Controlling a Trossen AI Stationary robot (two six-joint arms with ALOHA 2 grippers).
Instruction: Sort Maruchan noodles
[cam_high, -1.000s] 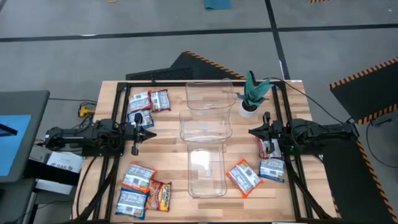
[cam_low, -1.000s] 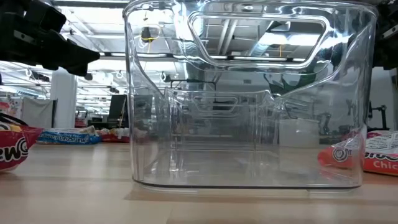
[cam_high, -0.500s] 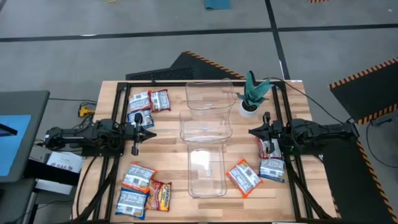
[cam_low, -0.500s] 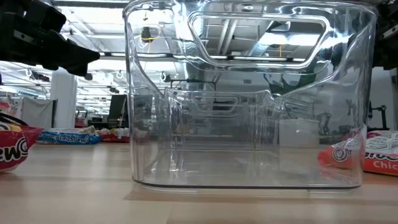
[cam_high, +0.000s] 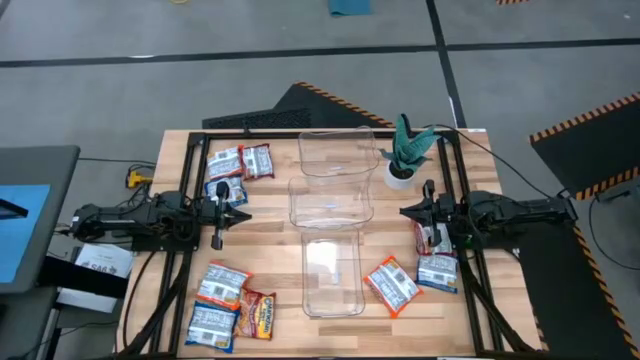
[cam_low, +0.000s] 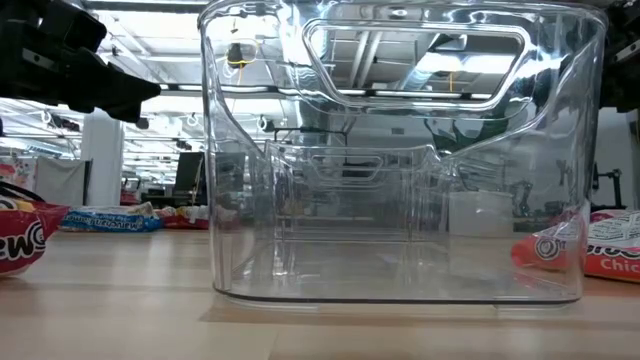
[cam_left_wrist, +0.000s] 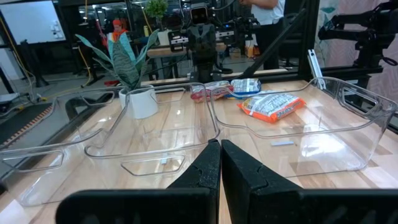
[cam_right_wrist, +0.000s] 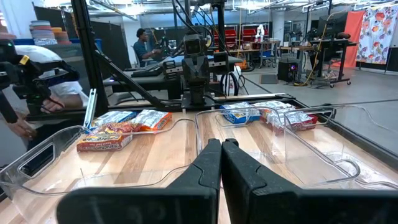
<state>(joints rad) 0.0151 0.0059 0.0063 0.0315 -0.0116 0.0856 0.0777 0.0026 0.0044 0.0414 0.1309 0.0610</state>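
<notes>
Maruchan noodles (cam_high: 225, 299) are lying in flat, crinkly packets, red, blue-and-white and orange, scattered in groups around the three clear bins (cam_high: 330, 205): we are seeing three at the near left corner, three at the far left (cam_high: 240, 165), and three at the right (cam_high: 415, 272), one orange-edged packet (cam_high: 391, 285) touching the nearest bin. The left gripper (cam_high: 247, 212) is hovering over the table's left side with fingers pressed together, empty. The right gripper (cam_high: 404, 211) is mirroring it, fingers nearly touching, holding nothing.

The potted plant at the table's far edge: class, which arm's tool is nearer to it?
Right. The right tool sits just in front of the potted plant; the left tool waits across the clear bins, on the table's other side.
</notes>
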